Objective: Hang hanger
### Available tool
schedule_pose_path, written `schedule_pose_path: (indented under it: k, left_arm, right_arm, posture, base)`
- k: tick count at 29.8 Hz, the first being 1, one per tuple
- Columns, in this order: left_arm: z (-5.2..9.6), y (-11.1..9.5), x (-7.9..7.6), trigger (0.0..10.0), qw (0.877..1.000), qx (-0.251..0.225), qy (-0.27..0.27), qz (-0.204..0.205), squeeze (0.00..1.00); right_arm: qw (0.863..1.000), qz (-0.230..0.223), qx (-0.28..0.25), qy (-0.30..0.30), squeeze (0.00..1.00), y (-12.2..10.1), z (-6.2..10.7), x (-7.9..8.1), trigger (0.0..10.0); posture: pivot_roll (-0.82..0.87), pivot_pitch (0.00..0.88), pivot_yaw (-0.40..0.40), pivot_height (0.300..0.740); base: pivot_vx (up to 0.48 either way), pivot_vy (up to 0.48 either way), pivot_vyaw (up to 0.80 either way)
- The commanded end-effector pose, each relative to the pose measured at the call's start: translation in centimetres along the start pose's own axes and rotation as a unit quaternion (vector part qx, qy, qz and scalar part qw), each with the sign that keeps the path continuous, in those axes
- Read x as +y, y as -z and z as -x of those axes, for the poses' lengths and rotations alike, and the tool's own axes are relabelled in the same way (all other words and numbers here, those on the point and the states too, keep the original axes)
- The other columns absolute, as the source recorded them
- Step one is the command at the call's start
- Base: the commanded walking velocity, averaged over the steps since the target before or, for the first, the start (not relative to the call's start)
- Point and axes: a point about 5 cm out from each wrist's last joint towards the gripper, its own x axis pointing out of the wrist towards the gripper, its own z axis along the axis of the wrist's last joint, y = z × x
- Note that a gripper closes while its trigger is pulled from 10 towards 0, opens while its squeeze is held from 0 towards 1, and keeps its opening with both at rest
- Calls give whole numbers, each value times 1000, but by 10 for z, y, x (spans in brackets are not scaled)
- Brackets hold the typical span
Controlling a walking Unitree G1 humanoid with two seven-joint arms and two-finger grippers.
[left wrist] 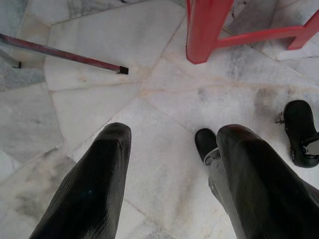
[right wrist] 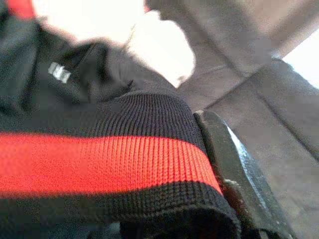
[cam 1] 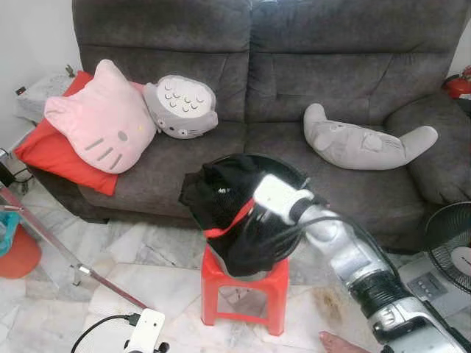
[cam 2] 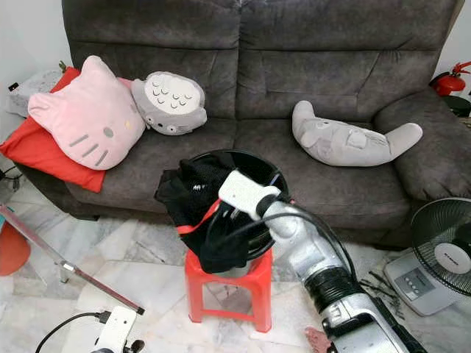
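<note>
A black knit garment [cam 1: 213, 191] with a red band [right wrist: 99, 162] lies heaped in a black basin [cam 1: 283, 165] on a red plastic stool [cam 1: 246, 283] in front of the sofa. My right gripper [cam 1: 239, 220] points nearly level above the basin and is shut on the garment's ribbed edge; one black finger [right wrist: 239, 169] shows beside the fabric, the other is hidden under it. My left gripper [left wrist: 174, 134] hangs low over the marble floor, open and holding nothing. A slanted metal rack leg [cam 1: 73, 265] crosses the floor at the left.
A grey sofa [cam 1: 294, 66] stands behind the stool with a pink cat cushion [cam 1: 103, 118], a grey round plush [cam 1: 182, 107] and a grey seal plush [cam 1: 360, 140]. A floor fan [cam 1: 449, 235] stands at the right. A person's bare foot [cam 1: 342, 342] is near the stool.
</note>
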Motion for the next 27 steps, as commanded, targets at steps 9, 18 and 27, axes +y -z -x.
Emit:
schedule_pose_path:
  k: [9,18,27]
  left_arm:
    - [1,2,4,10000,1000,0,-6,4,0]
    - [1,1,4,10000,1000,1,-7,2,0]
    - [1,4,2,10000,1000,9,-5,2,0]
  right_arm:
    - [982,-88,-121,115,0,-58,-1,-47,10000]
    - [950,-103,-203,216,0,-93,13,-79,10000]
    - [920,-121,-278,248,0,-130,31,-97,10000]
  posture:
    - [-53,0,39,740]
    - [-55,0,39,740]
    - [-65,0,43,740]
  base:
    - [0,0,0]
    - [0,0,0]
    - [0,0,0]
